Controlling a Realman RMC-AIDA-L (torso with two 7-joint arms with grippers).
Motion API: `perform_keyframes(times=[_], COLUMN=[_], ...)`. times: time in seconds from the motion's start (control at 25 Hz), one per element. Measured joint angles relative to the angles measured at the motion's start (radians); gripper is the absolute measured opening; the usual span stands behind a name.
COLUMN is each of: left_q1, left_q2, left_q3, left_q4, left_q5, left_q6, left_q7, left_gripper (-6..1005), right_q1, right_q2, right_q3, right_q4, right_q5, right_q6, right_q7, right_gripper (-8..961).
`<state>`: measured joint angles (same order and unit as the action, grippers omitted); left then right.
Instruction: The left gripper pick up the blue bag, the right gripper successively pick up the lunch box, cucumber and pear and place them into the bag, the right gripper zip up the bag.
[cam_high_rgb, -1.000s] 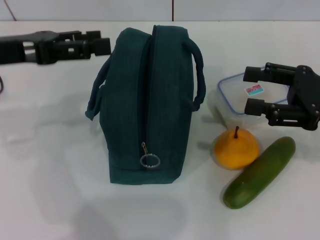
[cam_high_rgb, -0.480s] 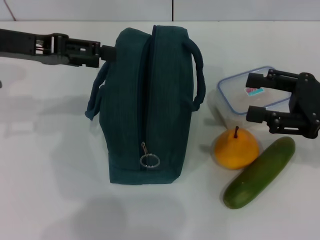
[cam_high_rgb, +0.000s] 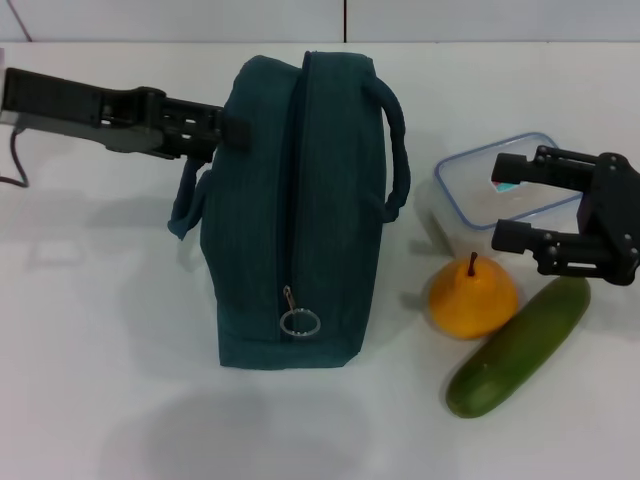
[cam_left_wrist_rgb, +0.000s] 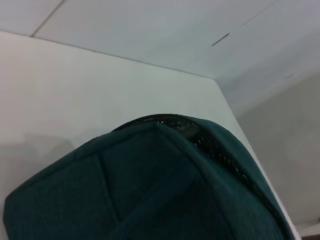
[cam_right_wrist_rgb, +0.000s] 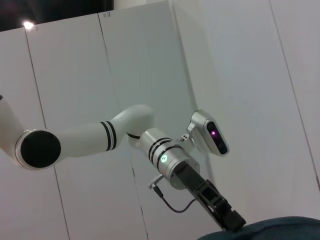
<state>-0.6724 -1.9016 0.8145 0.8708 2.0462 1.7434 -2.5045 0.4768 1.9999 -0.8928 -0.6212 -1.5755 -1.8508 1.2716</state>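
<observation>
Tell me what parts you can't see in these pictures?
- Left gripper: in the head view its tips meet the blue bag, so no telling if they are open or shut.
- Lunch box: the right gripper covers part of its lid.
- Inside the bag: the zipper is closed, so it is hidden.
- Pear and cucumber: missing from both wrist views.

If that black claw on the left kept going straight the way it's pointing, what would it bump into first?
Most likely the blue bag. The left gripper points rightward at the bag's upper side panel, its tip already at the fabric; whether it touches isn't clear.
</observation>
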Motion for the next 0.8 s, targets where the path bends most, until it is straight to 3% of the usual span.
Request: perform_keyframes(times=[0.52,0.72,0.8], left_q1=[-0.022,-0.023,-0.023], left_q2=[0.002,0.005,0.005], left_q3=[0.005,0.007,0.006], left_q4=[-0.012,-0.036,-0.036], left_q5=[0.036,0.037,0.037], left_q6=[-0.024,-0.024,-0.023], left_q7=[-0.015,-0.015,-0.016], left_gripper=[872,816,746], right_q1=[-0.007,-0.007,-0.008], right_q2=[0.006,0.008,0.008], right_q3=[0.002,0.002,0.002], right_q4=[0.0,0.0,0.0], right_q5=[0.0,0.0,0.0], right_q6=[-0.001,-0.001,0.0], right_q7=[0.0,0.0,0.0], right_gripper=[739,739,738])
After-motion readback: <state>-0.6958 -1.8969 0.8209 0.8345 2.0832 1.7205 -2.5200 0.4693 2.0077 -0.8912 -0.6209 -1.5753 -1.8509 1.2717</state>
